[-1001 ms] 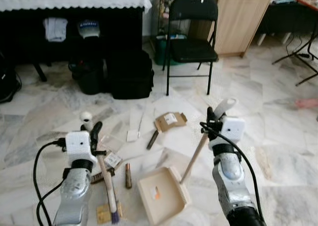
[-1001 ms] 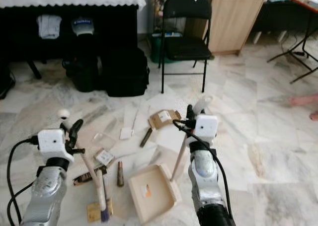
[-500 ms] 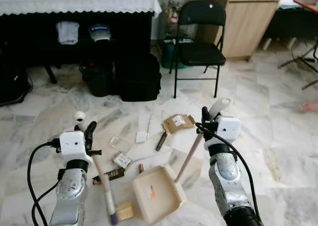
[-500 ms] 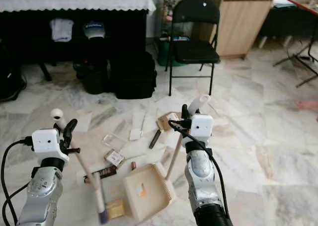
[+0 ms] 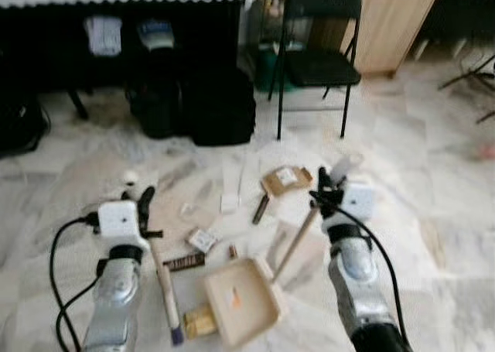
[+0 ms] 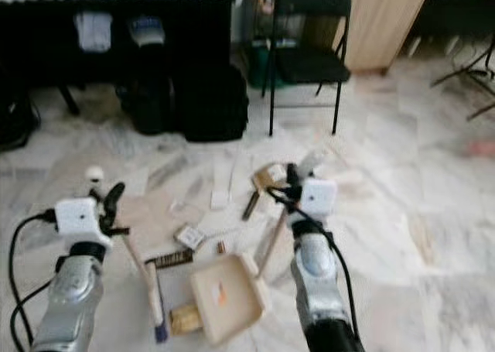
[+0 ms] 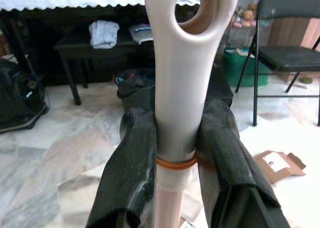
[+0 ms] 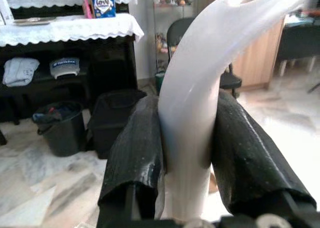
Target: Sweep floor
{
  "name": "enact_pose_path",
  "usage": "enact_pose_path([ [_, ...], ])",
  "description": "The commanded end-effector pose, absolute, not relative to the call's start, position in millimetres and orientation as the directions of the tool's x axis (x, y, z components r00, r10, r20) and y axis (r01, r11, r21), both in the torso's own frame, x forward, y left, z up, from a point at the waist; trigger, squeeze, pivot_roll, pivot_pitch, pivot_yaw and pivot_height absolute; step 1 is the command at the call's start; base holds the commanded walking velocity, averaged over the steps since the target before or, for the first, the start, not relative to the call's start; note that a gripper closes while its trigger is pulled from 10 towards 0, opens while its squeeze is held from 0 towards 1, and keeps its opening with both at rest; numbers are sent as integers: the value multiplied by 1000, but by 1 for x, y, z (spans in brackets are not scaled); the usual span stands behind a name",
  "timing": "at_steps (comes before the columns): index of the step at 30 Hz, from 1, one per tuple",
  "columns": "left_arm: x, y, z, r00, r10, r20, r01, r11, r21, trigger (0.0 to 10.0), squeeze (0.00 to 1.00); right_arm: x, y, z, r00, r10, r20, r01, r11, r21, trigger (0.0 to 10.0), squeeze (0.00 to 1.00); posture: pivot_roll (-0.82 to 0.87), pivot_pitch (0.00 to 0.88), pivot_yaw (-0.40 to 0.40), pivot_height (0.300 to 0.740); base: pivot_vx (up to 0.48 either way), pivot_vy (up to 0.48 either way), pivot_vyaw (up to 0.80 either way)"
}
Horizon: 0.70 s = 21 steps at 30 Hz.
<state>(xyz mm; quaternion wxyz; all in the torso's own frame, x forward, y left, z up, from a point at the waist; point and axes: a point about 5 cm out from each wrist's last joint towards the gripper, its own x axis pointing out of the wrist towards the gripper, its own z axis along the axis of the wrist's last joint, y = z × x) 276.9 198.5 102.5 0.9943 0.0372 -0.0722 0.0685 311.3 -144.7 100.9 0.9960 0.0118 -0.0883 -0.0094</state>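
The left end effector clenched the broom handle and the right end effector clenched the dustpan handle, both tools held just above the littered floor between the arms.

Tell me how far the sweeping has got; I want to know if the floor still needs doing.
Both tools are in hand: the left gripper is shut on the broom handle, the right gripper on the dustpan handle. The dustpan is held just above the floor. Litter remains: a cardboard box, a dark wrapper and paper scraps, so sweeping looks barely begun.
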Motion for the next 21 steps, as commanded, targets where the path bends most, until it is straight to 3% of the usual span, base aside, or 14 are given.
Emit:
enact_pose_path([
  [1, 276, 203, 108, 974, 137, 179, -152, 986, 74, 10000, 0, 312, -143, 108, 978, -17, 206, 13, 1000, 22, 10000, 0, 86, 84, -41, 740, 0, 0, 0],
  [21, 275, 202, 107, 975, 136, 176, -151, 986, 72, 10000, 0, 311, -144, 106, 979, -15, 203, 11, 1000, 23, 10000, 0, 84, 64, -41, 740, 0, 0, 0],
])
